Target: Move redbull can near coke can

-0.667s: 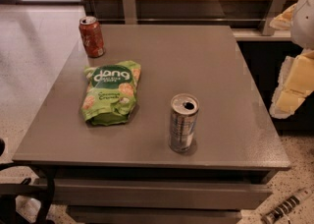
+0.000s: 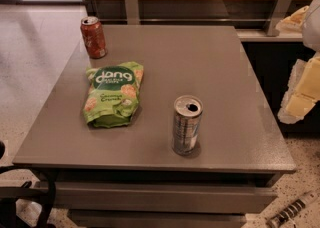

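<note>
Camera view: redbull can (image 2: 187, 124) stands at 5 o'clock, coke can (image 2: 93, 37) at 11, bag (image 2: 112, 94) at 9. Gripper sits in frame at 3, fully open. I'd grasp mid-can and skirt the bag.

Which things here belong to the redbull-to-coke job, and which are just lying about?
For the job: redbull can, front right of the table; coke can, far left corner; gripper, raised at the right edge, off the table.
Just lying about: green snack bag, left of the redbull can.
</note>
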Tool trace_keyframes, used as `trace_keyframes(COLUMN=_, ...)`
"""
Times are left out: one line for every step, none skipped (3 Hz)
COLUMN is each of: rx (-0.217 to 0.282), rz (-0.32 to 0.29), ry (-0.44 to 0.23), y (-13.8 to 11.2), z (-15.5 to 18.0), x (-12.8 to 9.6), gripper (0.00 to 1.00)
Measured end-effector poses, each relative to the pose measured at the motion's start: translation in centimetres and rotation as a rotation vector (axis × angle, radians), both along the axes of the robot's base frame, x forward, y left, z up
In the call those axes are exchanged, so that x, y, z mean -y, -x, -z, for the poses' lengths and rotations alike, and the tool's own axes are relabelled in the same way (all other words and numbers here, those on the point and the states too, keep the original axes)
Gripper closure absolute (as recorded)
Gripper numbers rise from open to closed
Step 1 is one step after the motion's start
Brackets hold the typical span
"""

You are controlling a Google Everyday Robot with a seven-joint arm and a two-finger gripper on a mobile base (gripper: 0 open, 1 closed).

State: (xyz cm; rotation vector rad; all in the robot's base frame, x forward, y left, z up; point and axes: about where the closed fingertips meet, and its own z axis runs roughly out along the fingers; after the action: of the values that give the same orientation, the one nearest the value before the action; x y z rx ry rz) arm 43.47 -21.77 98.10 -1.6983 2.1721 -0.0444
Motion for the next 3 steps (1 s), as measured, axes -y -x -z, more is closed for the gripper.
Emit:
trace_keyframes(rx=0.002, rz=-0.061, ry=-0.133, y=1.3, z=0.7, x=0.8, gripper=0.0)
trace_keyframes(rx=0.029, rz=-0.124, ry=-0.282, y=2.7, z=2.4, x=0.7, gripper=0.0)
trace_keyframes(rx=0.089, rz=-0.209, ry=-0.544, y=3.2, z=5.3, x=-1.2, gripper=0.0)
